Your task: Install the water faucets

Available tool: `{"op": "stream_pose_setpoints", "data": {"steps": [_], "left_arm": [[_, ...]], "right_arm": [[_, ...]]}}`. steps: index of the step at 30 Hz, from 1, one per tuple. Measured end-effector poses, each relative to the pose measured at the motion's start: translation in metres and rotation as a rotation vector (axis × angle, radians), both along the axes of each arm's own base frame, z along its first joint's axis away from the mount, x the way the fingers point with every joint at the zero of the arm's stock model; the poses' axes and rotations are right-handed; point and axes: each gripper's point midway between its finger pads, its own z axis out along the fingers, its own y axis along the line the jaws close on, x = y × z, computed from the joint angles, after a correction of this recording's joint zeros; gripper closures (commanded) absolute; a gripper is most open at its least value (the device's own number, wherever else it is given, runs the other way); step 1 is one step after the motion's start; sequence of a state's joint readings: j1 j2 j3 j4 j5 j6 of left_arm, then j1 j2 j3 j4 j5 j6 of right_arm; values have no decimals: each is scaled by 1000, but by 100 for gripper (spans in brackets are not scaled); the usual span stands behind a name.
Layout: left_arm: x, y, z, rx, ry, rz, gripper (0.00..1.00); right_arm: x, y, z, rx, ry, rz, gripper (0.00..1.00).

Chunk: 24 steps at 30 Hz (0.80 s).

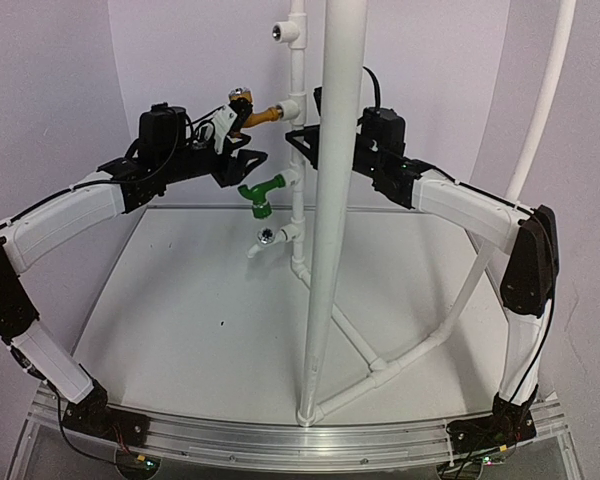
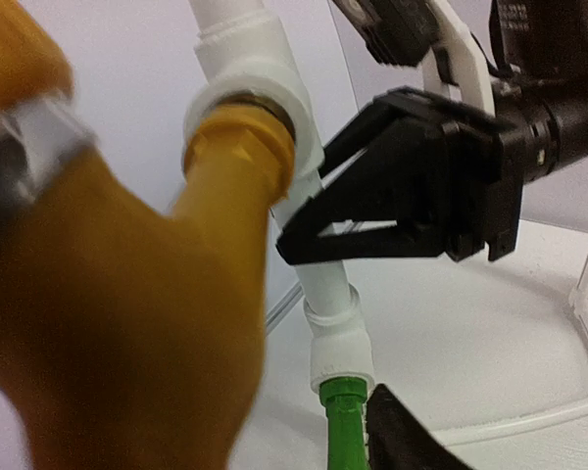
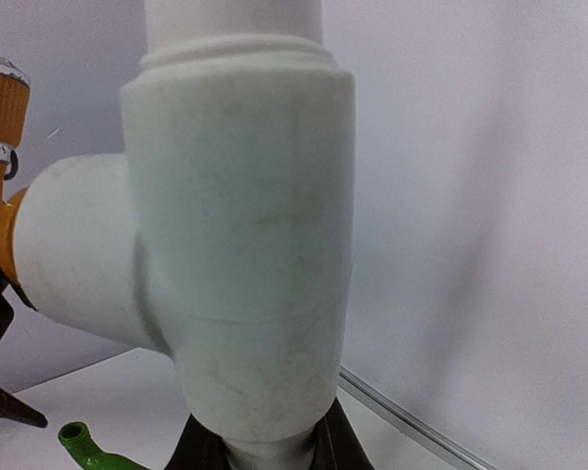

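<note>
1. At the left hand, the jaws stood parted. From its wrist camera I could see only one finger, low in the view, with a gap between it and the brass-gold faucet. The other finger was lost behind that faucet's blurred body.
2. Just past the hand, the brass-gold faucet was seated by its end in the side mouth of a white tee, with its round knob on top.
3. From the opposite side, my right hand was closed narrow around the thin upright pipe, just below that tee.
4. Further down the same pipe, the green faucet sat in the next tee, its spout turned upward, just under the left hand.
5. Below it, a white faucet with a round knob stuck out to the same side. An open-mouthed tee sat at the top of the pipe.
6. Around all this, the pipe frame stood on the white desk. From above, a thick white pole rose in front and hid part of the right hand.
</note>
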<state>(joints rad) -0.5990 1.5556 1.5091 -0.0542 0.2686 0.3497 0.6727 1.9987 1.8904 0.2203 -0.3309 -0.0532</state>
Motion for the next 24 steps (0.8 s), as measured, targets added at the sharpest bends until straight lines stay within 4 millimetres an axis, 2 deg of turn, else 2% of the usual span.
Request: {"op": "stream_pose_setpoints", "data": {"steps": [2, 5, 8, 17, 21, 24], "left_arm": [[-1, 2, -14, 27, 25, 2, 15], [-5, 7, -22, 24, 63, 10, 1], [-14, 17, -15, -17, 93, 26, 0], [-47, 63, 41, -321, 269, 133, 0], [-59, 70, 66, -431, 412, 128, 0], [-62, 68, 85, -490, 508, 97, 0]], "right_arm": [[0, 0, 0, 0, 0, 0, 100], [0, 0, 0, 0, 0, 0, 100], [0, 0, 0, 0, 0, 0, 100], [0, 0, 0, 0, 0, -1, 100], [0, 0, 0, 0, 0, -1, 100], [0, 0, 0, 0, 1, 0, 100]]}}
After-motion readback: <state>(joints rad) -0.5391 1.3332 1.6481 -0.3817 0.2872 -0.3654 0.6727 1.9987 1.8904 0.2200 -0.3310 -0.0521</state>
